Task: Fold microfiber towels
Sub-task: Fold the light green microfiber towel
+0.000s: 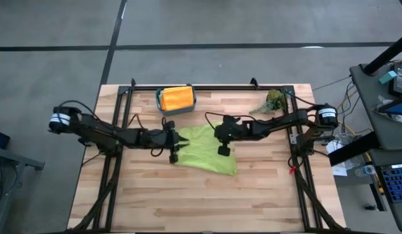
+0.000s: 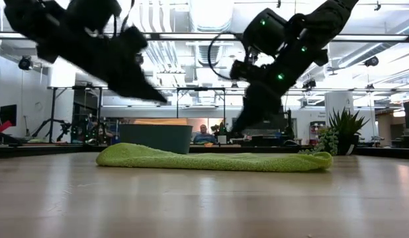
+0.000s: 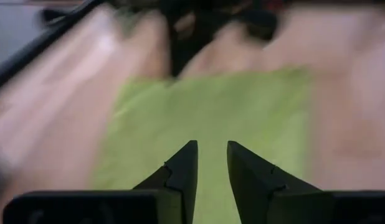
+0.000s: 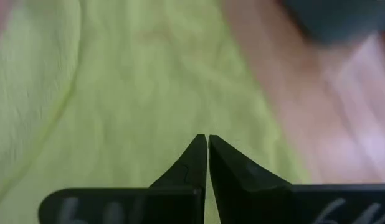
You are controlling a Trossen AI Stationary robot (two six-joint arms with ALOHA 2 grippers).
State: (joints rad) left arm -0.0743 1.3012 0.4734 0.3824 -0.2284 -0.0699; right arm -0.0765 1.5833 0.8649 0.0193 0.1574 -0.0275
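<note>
A lime green towel lies on the wooden table near its middle; it also shows in the low view. In the right wrist view an edge of an upper layer runs across it. My left gripper hovers over the towel's left edge, its fingers a little apart and empty, as the left wrist view shows. My right gripper hovers over the towel's far right part, shut and empty, as the right wrist view shows. In the low view both grippers stand clear above the towel.
A small teal bin at the table's far edge holds an orange cloth. A green plant sprig lies at the far right. Bare wood lies in front of the towel.
</note>
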